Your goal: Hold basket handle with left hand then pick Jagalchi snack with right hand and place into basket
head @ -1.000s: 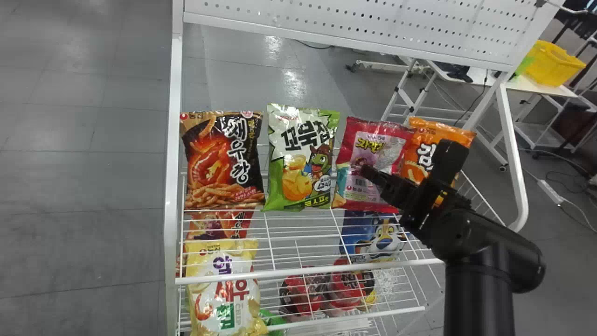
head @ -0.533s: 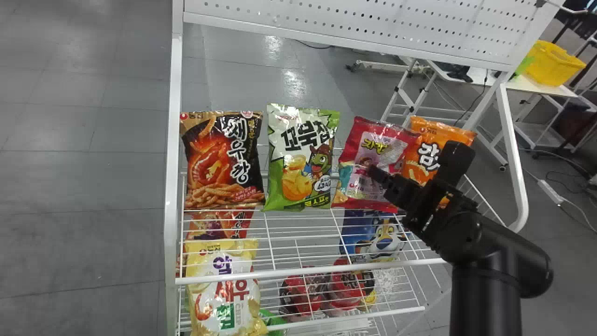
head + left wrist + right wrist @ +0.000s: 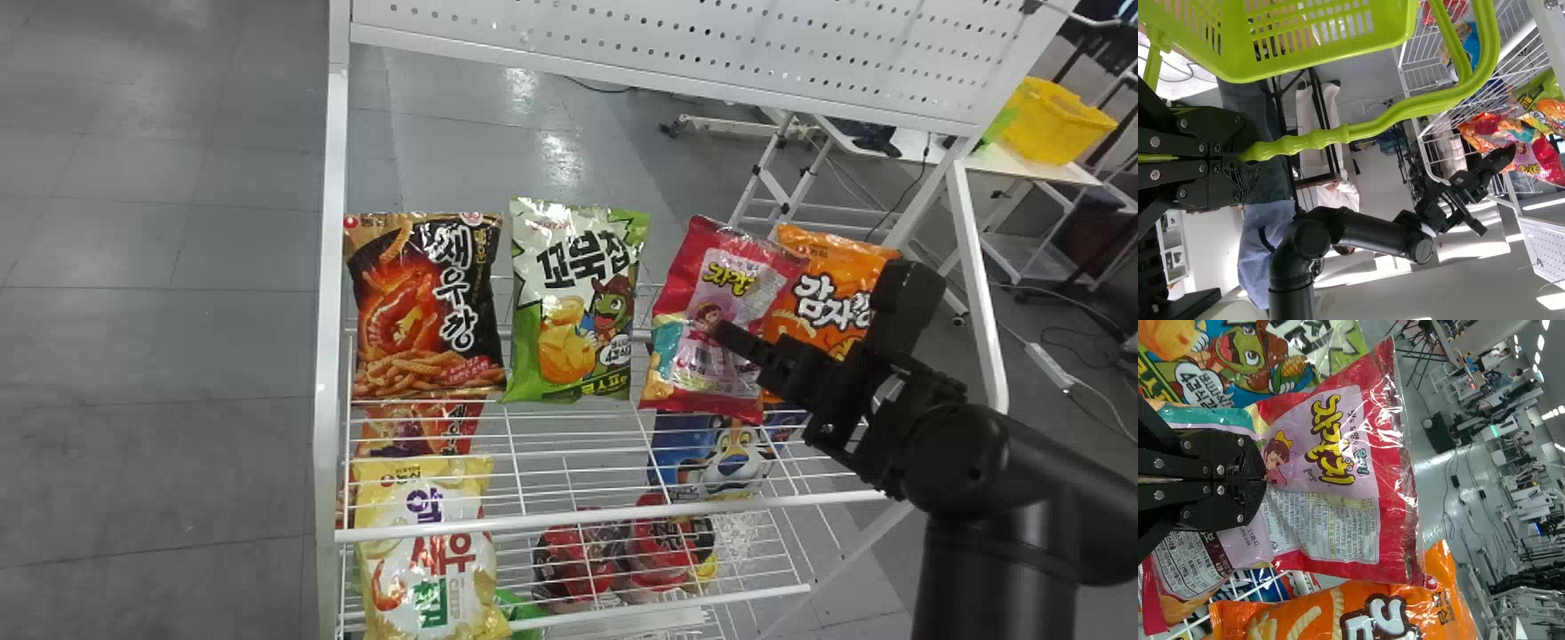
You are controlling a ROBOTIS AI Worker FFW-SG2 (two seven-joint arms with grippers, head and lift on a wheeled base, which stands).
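Jagalchi snack pinched between right gripper jaws | basket handle clamped in left gripper jaws

And there's the Jagalchi snack, glossy plastic film, crinkled and throwing highlights! The orange bag is just as shiny, and the green-and-white one gleams along its wrinkled top. Look at the right gripper: dull black, dotted with bright metal screw heads. The left gripper is matt black too, its finger ends finely ridged. Now the basket, smooth, shiny plastic, and its handle, glossy with rounded bumps! Smooth white-coated metal on the wire rack, flat-looking finish on the perforated panel, and the smooth floor catches glossy reflections.
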